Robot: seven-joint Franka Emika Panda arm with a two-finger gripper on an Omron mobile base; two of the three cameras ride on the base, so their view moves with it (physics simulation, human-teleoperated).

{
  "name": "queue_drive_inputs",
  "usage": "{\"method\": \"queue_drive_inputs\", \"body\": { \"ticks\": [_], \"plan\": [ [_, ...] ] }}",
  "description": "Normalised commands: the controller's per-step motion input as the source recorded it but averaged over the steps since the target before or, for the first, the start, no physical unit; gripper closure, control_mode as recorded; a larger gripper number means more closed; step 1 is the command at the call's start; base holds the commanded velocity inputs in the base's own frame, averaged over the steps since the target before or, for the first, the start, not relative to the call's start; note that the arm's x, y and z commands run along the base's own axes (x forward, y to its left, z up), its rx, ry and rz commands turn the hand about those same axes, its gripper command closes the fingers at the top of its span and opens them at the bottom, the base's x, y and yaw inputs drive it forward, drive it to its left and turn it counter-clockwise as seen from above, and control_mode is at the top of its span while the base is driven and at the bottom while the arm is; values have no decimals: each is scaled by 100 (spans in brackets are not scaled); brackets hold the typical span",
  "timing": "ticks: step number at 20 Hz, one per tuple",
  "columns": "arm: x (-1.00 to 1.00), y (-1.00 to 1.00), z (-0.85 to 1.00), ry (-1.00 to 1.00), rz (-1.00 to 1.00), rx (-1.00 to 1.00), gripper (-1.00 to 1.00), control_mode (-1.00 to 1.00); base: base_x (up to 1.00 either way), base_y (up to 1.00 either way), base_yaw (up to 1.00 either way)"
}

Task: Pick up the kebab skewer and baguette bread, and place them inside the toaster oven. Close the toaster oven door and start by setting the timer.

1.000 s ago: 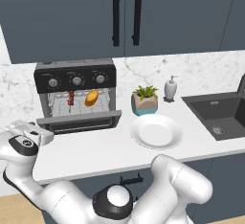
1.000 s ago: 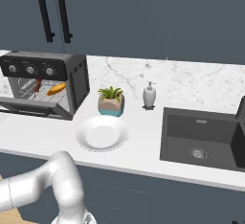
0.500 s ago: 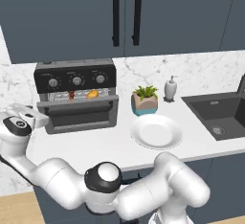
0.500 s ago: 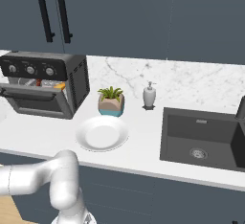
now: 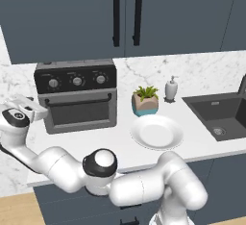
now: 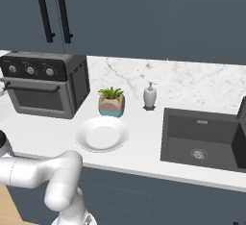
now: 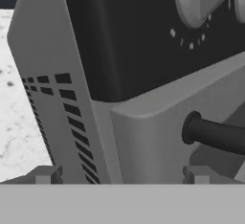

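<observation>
Now gripper (image 7: 122, 176) beside toaster oven (image 5: 77, 99) corner

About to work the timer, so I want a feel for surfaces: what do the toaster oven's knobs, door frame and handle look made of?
The knobs look like brushed silver metal or metal-look plastic, judging by their pale sheen. The toaster oven door has a matte grey frame, like painted metal, around dark glossy glass. Its handle is a matte black bar, plastic or coated metal; I cannot tell which.

Toaster oven door (image 5: 81, 109) shut — contents hidden; black bar handle (image 7: 215, 134) cut off at hand-view edge.
</observation>
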Motion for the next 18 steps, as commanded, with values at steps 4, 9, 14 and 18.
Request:
{"method": "queue_drive_inputs", "body": {
  "ticks": [4,9,14,18],
  "plan": [
    [3,-15,-13,-5,0,0,-100,-100,0,0,0],
    [33,-23,-4,-3,0,0,-100,-100,0,0,0],
    [43,-31,-4,-2,0,0,-100,-100,0,0,0],
    [13,-20,-13,-2,1,0,-100,-100,0,0,0]
  ]
}}
